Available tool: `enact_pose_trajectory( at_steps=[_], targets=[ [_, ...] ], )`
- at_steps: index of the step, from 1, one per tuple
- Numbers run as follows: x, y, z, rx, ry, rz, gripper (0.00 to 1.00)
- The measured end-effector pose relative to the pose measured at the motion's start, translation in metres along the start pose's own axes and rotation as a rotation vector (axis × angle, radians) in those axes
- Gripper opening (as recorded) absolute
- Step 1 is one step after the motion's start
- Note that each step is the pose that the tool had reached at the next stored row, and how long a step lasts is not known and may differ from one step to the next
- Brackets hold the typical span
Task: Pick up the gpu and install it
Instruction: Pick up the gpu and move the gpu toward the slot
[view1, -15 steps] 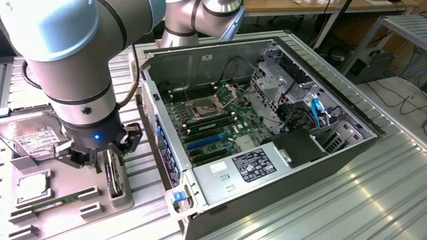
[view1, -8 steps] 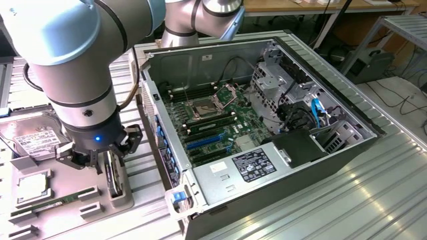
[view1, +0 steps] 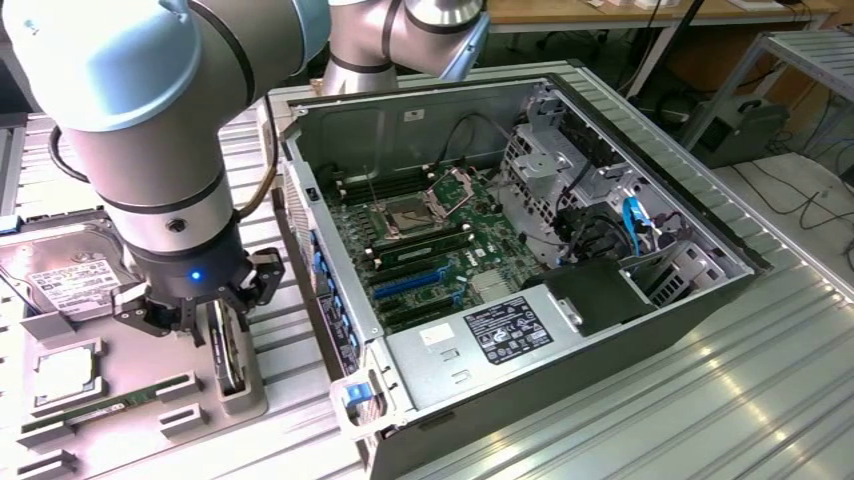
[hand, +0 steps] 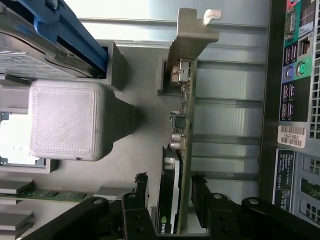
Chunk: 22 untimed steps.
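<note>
The pick-up step is in hand; the pincer (hand: 170, 186) hangs open astride the gpu (hand: 184, 112), one finger on each side, with a gap on the fan side; the card stands on edge in a grey holder (view1: 247, 400) on the surface (view1: 694, 400), at the exterior view's left of the open computer case (view1: 387, 130); a sound grasp, I judge, calls for pads closing squarely on the board.

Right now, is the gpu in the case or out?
Out: gpu stands on edge in the gray holder beside the case.
</note>
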<state>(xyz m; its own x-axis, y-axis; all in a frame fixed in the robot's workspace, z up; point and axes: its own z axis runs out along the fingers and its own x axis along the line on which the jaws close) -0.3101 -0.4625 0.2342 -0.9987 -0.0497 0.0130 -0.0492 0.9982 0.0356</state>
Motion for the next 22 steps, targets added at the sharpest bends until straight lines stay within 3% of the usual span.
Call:
enact_pose_trajectory(
  at_steps=[15,22],
  targets=[
    [0.0001,0.0028,0.0027,-0.0001,0.0,0.004,0.48],
    [0.0026,0.0044,0.004,0.0004,-0.0009,0.031,0.48]
  ],
)
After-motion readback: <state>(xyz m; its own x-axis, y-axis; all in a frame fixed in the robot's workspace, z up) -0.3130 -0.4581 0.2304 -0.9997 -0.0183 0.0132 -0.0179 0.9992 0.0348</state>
